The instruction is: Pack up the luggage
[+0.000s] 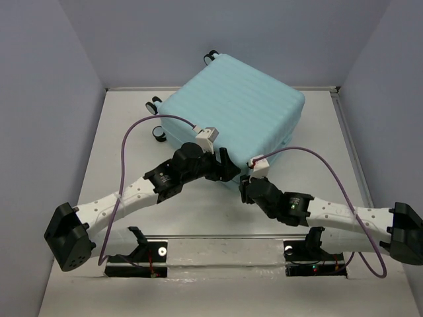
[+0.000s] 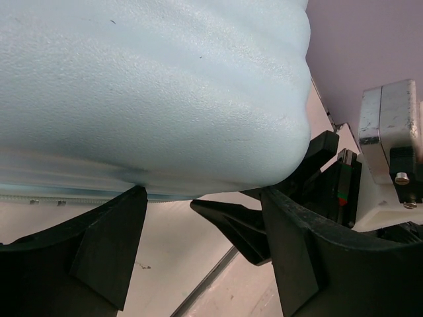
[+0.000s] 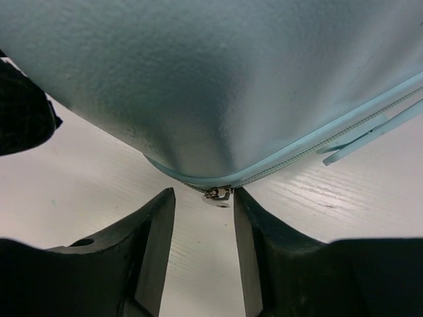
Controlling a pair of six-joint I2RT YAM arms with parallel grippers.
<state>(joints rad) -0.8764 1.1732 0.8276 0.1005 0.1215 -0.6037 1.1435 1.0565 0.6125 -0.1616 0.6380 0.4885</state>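
The luggage (image 1: 231, 99) is lying flat and shut on the tabletop (image 1: 310, 132), out in the middle and toward the far side. Its ribbed blue shell is facing up, and its little wheels (image 1: 156, 104) are sticking out at the far left. I am reaching both my arms in toward its near corner, so my two tools are sitting close to each other there. My left tool (image 1: 227, 168) is standing wide. In my left wrist view its two black fingers (image 2: 112, 244) are pointing at the rounded bottom edge of the shell, one on each side of the corner, and nothing is being held between them. The tip of my other arm is peeking into the gap. My right tool (image 1: 246, 183) is standing narrow, with only a small gap between its fingers (image 3: 155, 231). A small silver zipper pull (image 3: 218, 195) is hanging from the zipper line (image 3: 317, 142) just past the tips, close to one finger. I cannot tell if a finger is touching it. A purple cable (image 1: 127, 142) is looping over my left arm.
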